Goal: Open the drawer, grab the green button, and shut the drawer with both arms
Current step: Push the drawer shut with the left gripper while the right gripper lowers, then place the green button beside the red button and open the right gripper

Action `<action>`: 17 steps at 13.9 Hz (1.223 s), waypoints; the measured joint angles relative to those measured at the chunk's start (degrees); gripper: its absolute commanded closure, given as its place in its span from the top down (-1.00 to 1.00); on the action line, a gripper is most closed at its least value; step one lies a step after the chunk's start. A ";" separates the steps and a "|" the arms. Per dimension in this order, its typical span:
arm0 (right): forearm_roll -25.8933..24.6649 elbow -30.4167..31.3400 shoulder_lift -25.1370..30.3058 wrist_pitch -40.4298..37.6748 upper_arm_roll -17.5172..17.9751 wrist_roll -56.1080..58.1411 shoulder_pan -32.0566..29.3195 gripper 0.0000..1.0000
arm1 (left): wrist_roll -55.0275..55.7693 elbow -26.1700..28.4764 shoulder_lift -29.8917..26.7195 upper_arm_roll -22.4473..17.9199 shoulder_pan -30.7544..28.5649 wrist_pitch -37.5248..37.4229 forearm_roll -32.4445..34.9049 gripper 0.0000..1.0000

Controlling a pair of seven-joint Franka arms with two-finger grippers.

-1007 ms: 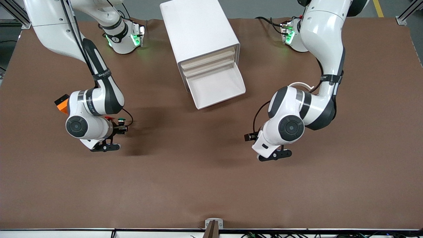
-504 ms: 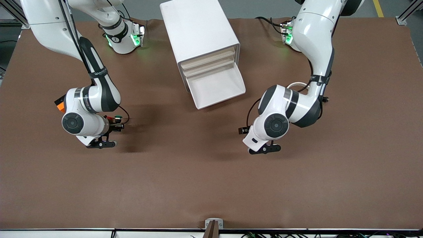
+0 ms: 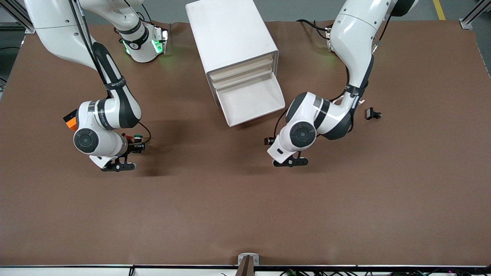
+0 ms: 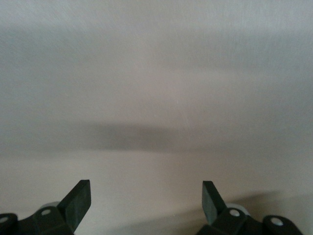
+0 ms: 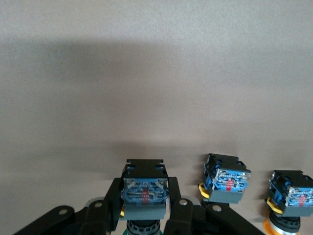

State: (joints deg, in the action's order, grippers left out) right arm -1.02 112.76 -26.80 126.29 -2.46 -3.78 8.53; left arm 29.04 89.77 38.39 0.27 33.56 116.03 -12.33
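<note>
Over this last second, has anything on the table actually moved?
The left arm's open tool swung toward the open drawer, and a small black part now shows where that arm had covered the table. The right tool drifted slightly toward its own end, staying shut on the green button. The white cabinet did not move.

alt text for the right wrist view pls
The right pincer is shut on a dark blue-black button above the brown table. Two more button blocks with yellow collars stand beside it.
</note>
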 measured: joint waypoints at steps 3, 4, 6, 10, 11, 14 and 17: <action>-0.01 0.51 0.00 1.26 0.14 -0.01 0.12 0.21 | 0.11 6.51 -1.55 3.95 0.01 4.85 -0.01 1.00; -0.01 0.53 0.00 1.28 0.19 -0.01 0.16 0.99 | 0.49 8.08 -2.06 5.34 0.01 5.72 -0.24 1.00; -0.02 0.51 0.04 1.28 0.23 -0.01 0.18 1.00 | 2.57 9.85 -2.75 7.53 0.11 6.23 -1.45 1.00; -0.07 -0.31 3.49 -2.34 0.23 -0.01 0.16 1.00 | 8.65 10.64 -2.96 10.73 0.39 6.40 -2.06 1.00; -0.08 -0.94 5.82 -4.95 0.23 -0.01 0.17 1.00 | 9.50 10.87 -2.95 11.63 0.44 6.40 -2.11 1.00; -0.08 -2.22 15.64 -13.22 0.30 -0.01 0.17 1.00 | 11.96 11.53 -2.54 14.66 0.83 7.22 -2.36 1.00; -0.09 -2.81 23.97 -21.08 0.30 -0.01 0.13 1.00 | 13.92 11.73 -1.77 16.43 2.38 8.32 -3.49 1.00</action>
State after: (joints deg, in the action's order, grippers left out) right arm -1.10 109.95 -2.82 105.21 -2.16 -3.79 8.66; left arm 42.96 101.49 36.62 16.70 35.94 124.35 -15.82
